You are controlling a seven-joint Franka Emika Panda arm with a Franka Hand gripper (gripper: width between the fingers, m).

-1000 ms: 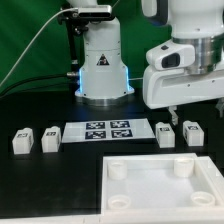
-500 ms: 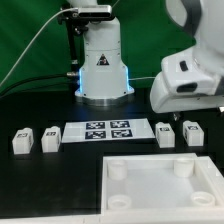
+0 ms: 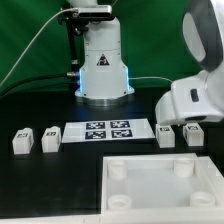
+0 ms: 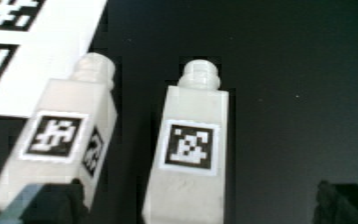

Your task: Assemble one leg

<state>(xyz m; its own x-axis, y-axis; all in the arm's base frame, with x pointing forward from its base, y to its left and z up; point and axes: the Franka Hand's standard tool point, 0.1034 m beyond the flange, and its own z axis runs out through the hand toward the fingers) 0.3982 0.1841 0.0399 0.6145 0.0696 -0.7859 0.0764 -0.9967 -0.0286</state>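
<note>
The gripper (image 4: 194, 206) is spread wide: its dark fingertips (image 4: 41, 205) stand apart, holding nothing, and the leg (image 4: 194, 140) lies lengthwise between them. The table (image 3: 40, 190) has much free room at the exterior view's left. The arm (image 3: 195, 100) leans low over the right, hiding the gripper there. The tray (image 3: 150, 205) fills the front right, its back edge near the row. The marker board (image 3: 108, 131) lies mid-row. The leg is last at the right, with a narrow gap to a second leg (image 3: 165, 133) just beside the board.
</note>
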